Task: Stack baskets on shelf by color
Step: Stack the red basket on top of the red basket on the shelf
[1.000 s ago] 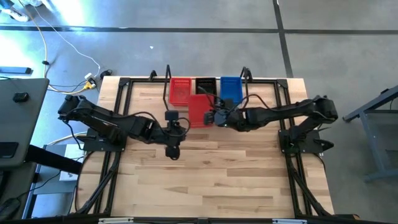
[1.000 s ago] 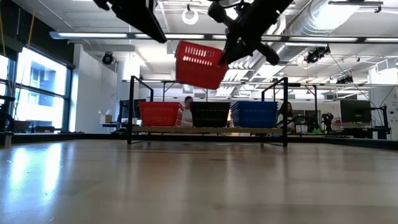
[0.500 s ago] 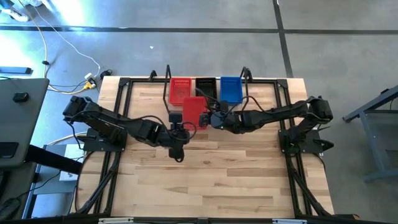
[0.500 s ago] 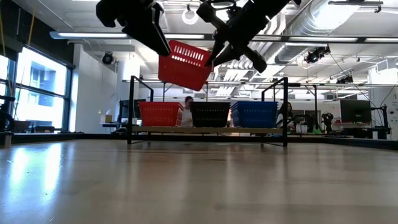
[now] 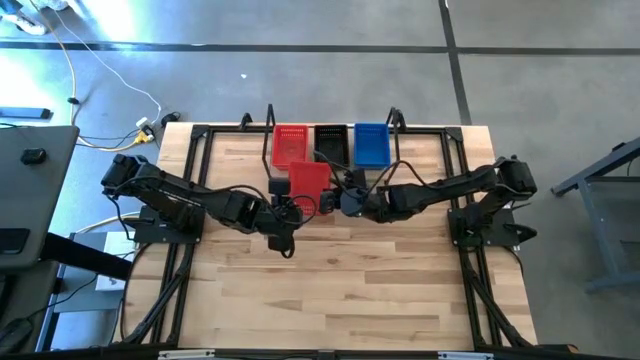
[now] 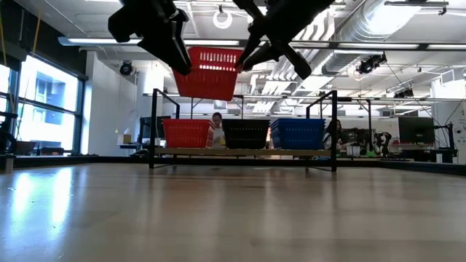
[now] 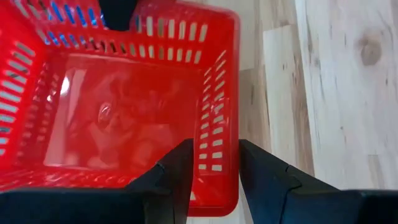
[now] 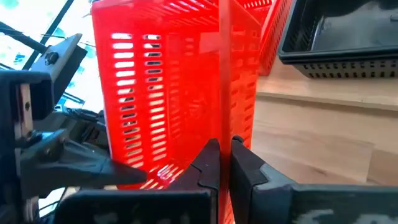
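A red basket [image 5: 308,178] [image 6: 206,73] hangs level in the air in front of the shelf [image 6: 244,151], between my two grippers. My right gripper [image 8: 224,149] [image 5: 337,195] is shut on it from the table's right. My left gripper [image 7: 214,158] [image 6: 178,62] is open at the basket's left side, one finger inside the wall [image 7: 217,124] and one outside; I cannot tell whether they touch it. On the shelf a red basket [image 6: 186,133], a black basket [image 6: 245,133] and a blue basket [image 6: 298,133] stand side by side on their bottoms. My right gripper pinches the red basket's wall [image 8: 219,118] between its two shut fingers, on the side toward the table's right. The fingers slant down from the right. The basket is lifted clear of the table and sits level, open side up.
The shelf's black rod uprights [image 6: 153,127] [image 6: 334,127] stand at its ends. Black frame rails [image 5: 195,190] run along the table's sides. Bare wooden tabletop [image 5: 340,290] spreads toward the near edge. A person [image 6: 216,124] shows in the room beyond the shelf.
My right gripper has carried the red basket toward the table's left; the basket, tilted before, now hangs level. My left gripper has come down and in toward the basket, and its fingers now stand on either side of the wall.
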